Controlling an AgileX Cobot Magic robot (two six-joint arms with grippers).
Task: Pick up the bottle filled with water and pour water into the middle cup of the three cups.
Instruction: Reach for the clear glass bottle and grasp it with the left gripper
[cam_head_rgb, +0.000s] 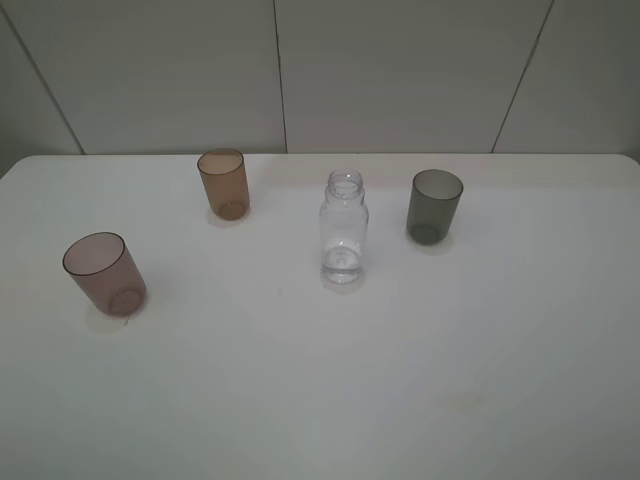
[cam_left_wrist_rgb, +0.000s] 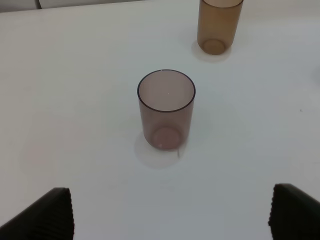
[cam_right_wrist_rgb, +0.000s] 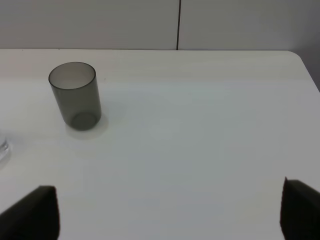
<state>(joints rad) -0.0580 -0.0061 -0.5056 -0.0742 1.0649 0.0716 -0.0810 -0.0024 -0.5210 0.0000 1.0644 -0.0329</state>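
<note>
The clear capless bottle (cam_head_rgb: 343, 228) stands upright near the table's middle; a sliver of it (cam_right_wrist_rgb: 2, 147) shows in the right wrist view. The amber middle cup (cam_head_rgb: 224, 183) stands upright at the back left and also shows in the left wrist view (cam_left_wrist_rgb: 218, 25). The pinkish-mauve cup (cam_head_rgb: 104, 272) (cam_left_wrist_rgb: 166, 110) stands at the front left. The dark grey cup (cam_head_rgb: 434, 206) (cam_right_wrist_rgb: 76, 96) stands right of the bottle. My left gripper (cam_left_wrist_rgb: 172, 210) is open and empty, short of the mauve cup. My right gripper (cam_right_wrist_rgb: 171, 210) is open and empty, short of the grey cup. Neither gripper shows in the exterior high view.
All the things stand on a white table (cam_head_rgb: 400, 380). A pale panelled wall (cam_head_rgb: 400, 70) rises behind its far edge. The table's rounded far right corner (cam_right_wrist_rgb: 300, 55) shows in the right wrist view.
</note>
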